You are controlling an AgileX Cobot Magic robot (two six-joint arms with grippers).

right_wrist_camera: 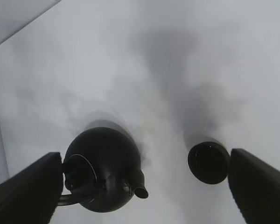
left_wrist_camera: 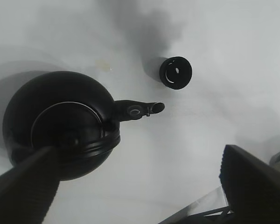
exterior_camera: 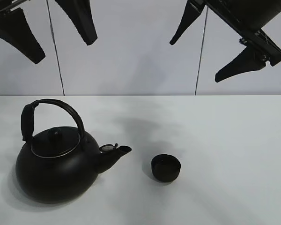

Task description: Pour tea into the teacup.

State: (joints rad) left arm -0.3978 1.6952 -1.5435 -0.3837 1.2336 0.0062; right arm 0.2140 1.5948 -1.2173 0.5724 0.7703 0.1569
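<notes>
Exterior high view is showing both claws, left (exterior_camera: 42, 40) and right (exterior_camera: 203, 49), hanging spread and empty above the bench (exterior_camera: 225, 140). Teacup (exterior_camera: 166, 168) is sitting just beside the kettle (exterior_camera: 56, 164) spout; being tiny, a hasty tilt could overshoot it.

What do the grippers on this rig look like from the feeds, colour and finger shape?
Both are matte black. The left gripper has two broad, flat fingers that taper like blades. The right gripper has similar pointed fingers on an angular black bracket with small bolts. In the wrist views the finger surfaces look finely ribbed. No cables or markings are visible.
</notes>
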